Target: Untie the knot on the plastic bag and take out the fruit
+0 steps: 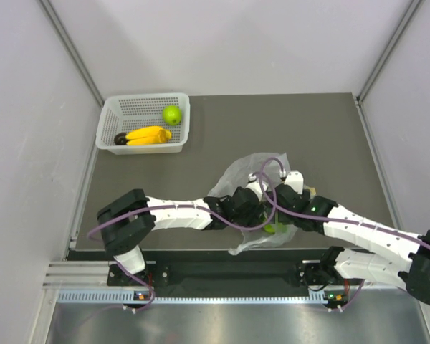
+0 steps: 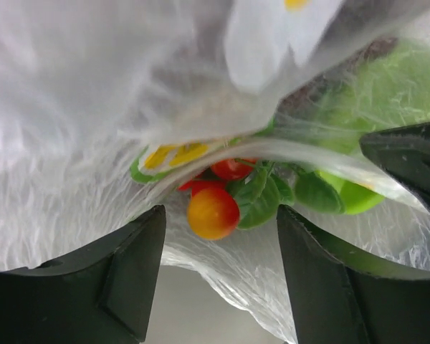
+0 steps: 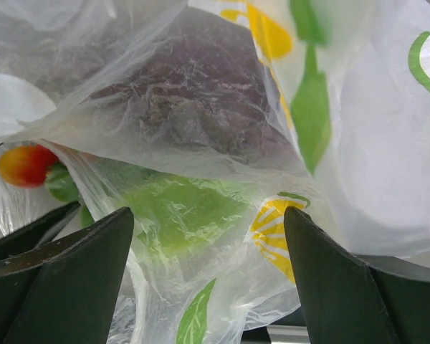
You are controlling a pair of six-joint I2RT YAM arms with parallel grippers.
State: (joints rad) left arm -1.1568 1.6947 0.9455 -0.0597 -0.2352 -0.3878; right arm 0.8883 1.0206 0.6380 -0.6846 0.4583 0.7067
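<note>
Top external: plastic bag [image 1: 238, 175] long axis roughly near-far; left claw [image 2: 221, 215], right claw [image 3: 208, 213] both spread.

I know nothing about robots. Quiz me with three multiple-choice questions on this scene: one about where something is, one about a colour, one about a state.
1. Where on the table does the white basket sit?
A. far left corner
B. near right corner
C. middle of the near edge

2. What colour is the round fruit beside the bananas in the basket?
A. red
B. green
C. purple

3. How do the fingers of the left tool stand?
A. pressed together
B. spread apart
C. out of view

Answers:
1 A: the top view shows the basket at the far left corner.
2 B: the round fruit is plainly green.
3 B: the left wrist view shows a wide gap between the fingers, with the orange-red fruits in the plastic bag visible beyond it.
</note>
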